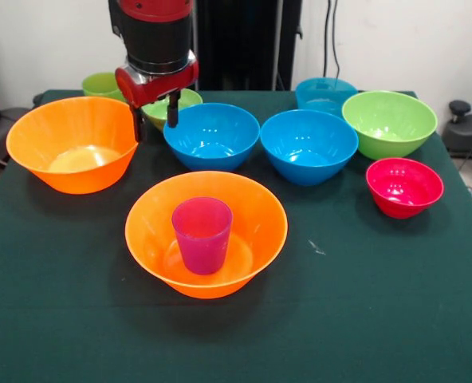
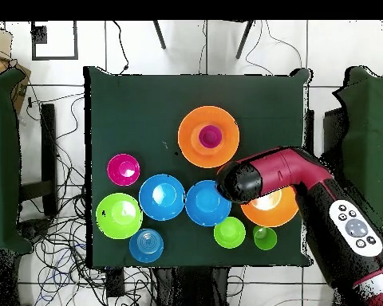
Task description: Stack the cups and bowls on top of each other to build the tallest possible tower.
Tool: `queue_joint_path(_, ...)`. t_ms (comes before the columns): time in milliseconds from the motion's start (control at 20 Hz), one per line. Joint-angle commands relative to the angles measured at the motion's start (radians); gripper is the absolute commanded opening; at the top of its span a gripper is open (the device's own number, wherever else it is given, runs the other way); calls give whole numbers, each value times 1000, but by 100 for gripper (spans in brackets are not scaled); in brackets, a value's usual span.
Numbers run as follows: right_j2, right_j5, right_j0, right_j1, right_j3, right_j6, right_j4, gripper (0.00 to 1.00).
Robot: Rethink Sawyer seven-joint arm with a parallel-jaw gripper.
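Observation:
A purple-magenta cup (image 1: 202, 234) (image 2: 210, 137) stands upright inside the nearer orange bowl (image 1: 252, 239) (image 2: 191, 147). My gripper (image 1: 155, 128) hangs open and holds nothing, above the gap between the second orange bowl (image 1: 72, 144) (image 2: 272, 211) and a blue bowl (image 1: 211, 136) (image 2: 207, 202). A small lime green bowl (image 1: 186, 101) (image 2: 229, 232) sits just behind the gripper. Along the same row are another blue bowl (image 1: 308, 146) (image 2: 162, 197), a larger lime green bowl (image 1: 389, 122) (image 2: 119, 215), a teal bowl (image 1: 325, 94) (image 2: 147, 245) and a red-pink bowl (image 1: 404, 187) (image 2: 124, 169). A light green cup (image 1: 102, 84) (image 2: 265, 237) stands at the back corner.
Everything rests on a table (image 1: 379, 319) covered in dark green cloth. In the overhead view my arm (image 2: 306, 175) reaches across part of the second orange bowl. Cables lie on the floor around the table.

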Motion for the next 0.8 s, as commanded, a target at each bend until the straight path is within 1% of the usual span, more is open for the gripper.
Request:
queue_joint_path(50,-71,-27,28,79,-24,-155,-84,100)
queue_joint_path(200,-77,-23,29,87,-30,-154,-88,100)
queue_joint_path(500,-101,-75,26,117,-13,-115,-139,100)
queue_joint_path(800,-107,-97,22,134,-13,-109,-157,100)
